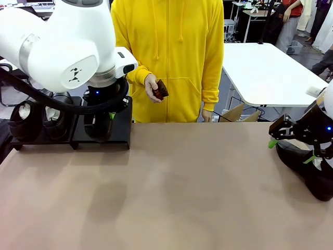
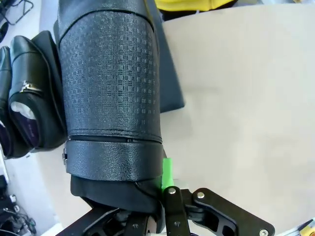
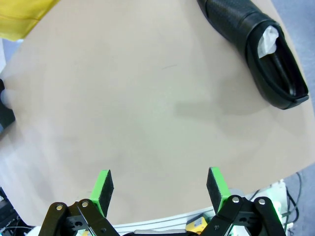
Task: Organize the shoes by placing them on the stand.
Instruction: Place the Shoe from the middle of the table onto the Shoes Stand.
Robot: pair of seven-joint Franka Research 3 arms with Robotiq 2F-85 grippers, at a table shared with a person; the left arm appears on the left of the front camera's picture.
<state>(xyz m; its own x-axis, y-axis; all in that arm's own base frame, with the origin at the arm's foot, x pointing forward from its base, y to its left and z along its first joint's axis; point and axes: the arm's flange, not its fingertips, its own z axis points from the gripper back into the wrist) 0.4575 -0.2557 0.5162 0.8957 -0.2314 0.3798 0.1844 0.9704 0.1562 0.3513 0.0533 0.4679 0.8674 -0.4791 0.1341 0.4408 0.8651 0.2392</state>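
Over the stand (image 1: 123, 127), left pincer (image 1: 104, 114) clamping a shoe (image 2: 113, 88) (long axis along its fingers (image 2: 167, 169)), right pincer (image 3: 160, 184) wide.

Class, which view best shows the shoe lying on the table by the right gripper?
The right wrist view: the shoe lies nearly whole, its opening and white paper stuffing facing the camera. In the front view, the right gripper hangs in front of the shoe and the picture's edge cuts it off.

The stand (image 1: 122, 136) is sitting far left on the surface (image 1: 171, 187), two shoes (image 1: 23, 121) resting on its left half, a third shoe (image 1: 98, 128) in the left end effector (image 1: 105, 115) over its right half. A fourth shoe (image 1: 307, 167) is lying far right.
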